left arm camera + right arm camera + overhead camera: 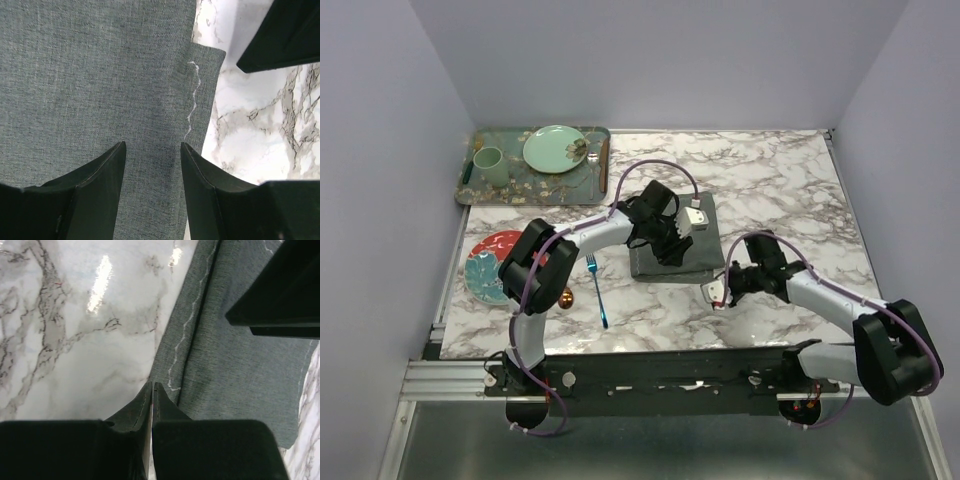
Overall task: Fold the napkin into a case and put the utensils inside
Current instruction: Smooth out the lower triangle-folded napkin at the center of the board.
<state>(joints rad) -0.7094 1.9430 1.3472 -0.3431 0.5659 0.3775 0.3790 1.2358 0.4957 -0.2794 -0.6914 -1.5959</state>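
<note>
Right tool: my right tool point(152, 384) is nearest, low over the tabletop point(770, 190) at the near right corner of the napkin point(665, 265). Its jaws are narrowed to a hairline slit, and I see no cloth pinched between them.
Why there: the tips sit just beside the stitched border, probably so I can work that edge without disturbing the fold.
Utensils: the blue fork point(598, 292) lies left of the napkin, tines far and handle near. The copper spoon point(567, 297) is just left of it, partly under my left arm. Both are outside the cloth, waiting until a pocket exists.
Plate: a red and teal plate point(485, 262) sits at the left edge, apart from the work.
Napkin: it lies folded into a squarish block mid-tabletop, not yet a narrow case. One layer stops short of the one under it at the near side.
Left tool: my left tool point(152, 145) is wide, jaws apart over the grey weave and holding nothing, likely lined up to take the next fold.
Tray: the patterned tray point(465, 185) is far left, out of my reach path.
</note>
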